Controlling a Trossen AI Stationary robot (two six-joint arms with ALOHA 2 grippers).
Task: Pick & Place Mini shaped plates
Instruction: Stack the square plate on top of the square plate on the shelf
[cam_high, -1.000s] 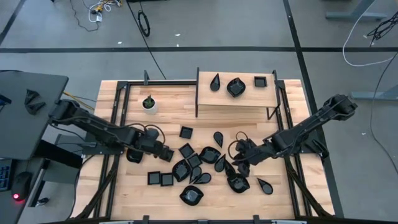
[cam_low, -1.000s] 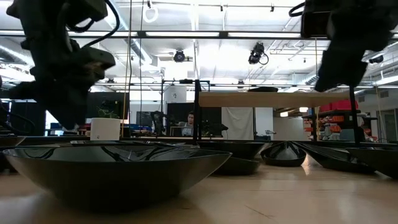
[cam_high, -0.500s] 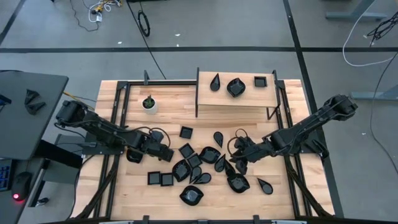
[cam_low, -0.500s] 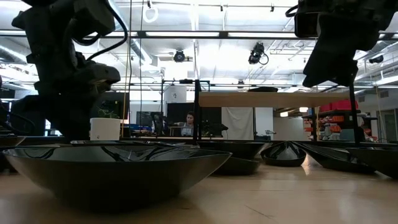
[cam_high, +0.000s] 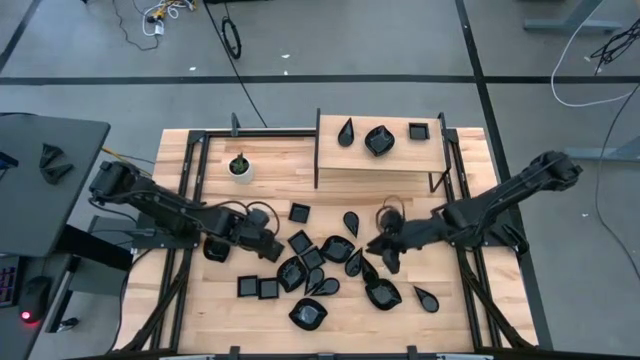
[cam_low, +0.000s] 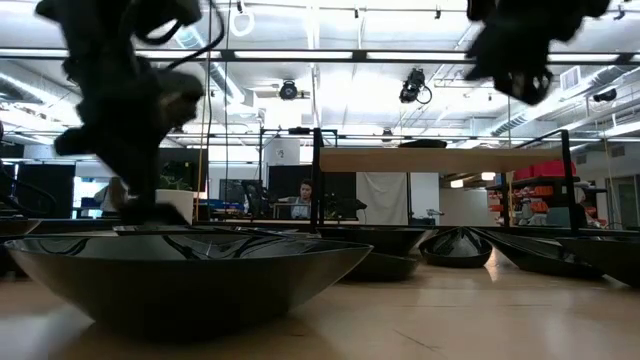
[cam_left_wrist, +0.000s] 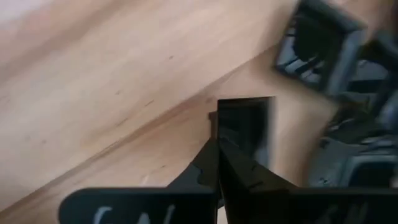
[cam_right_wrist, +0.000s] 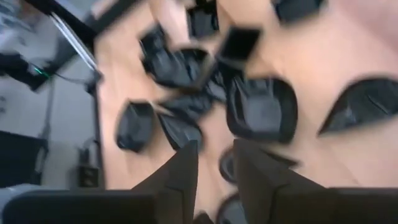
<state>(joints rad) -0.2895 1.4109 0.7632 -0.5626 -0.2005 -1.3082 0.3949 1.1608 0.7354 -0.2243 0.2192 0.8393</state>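
Observation:
Several glossy black mini shaped plates lie bunched mid-table, each flat on the wood. At the pile's left edge my left gripper points steeply down. It is shut at a small square plate. My right gripper hangs above the pile's right side, slanting down. It is open, and nothing shows plainly between its fingers. Three more plates, a teardrop, a rounded one and a square one, rest on a raised wooden shelf. My left gripper meets the square plate at its near rim, with the shut fingers coming steeply from above. The fingertips cover the spot, so I cannot tell whether the rim is pinched. I also cannot tell whether the plate is clear of the wood.
A small white pot with a green plant stands far left of the shelf. Black metal rails run along both sides of the table. A large dark bowl fills the near foreground of the low view. Bare wood lies beyond the pile.
My left gripper has gone a little toward the table's right, onto the pile's left edge, and has rolled about its own line. My right gripper has risen above the pile's right side and tipped more level. No plate has plainly moved.

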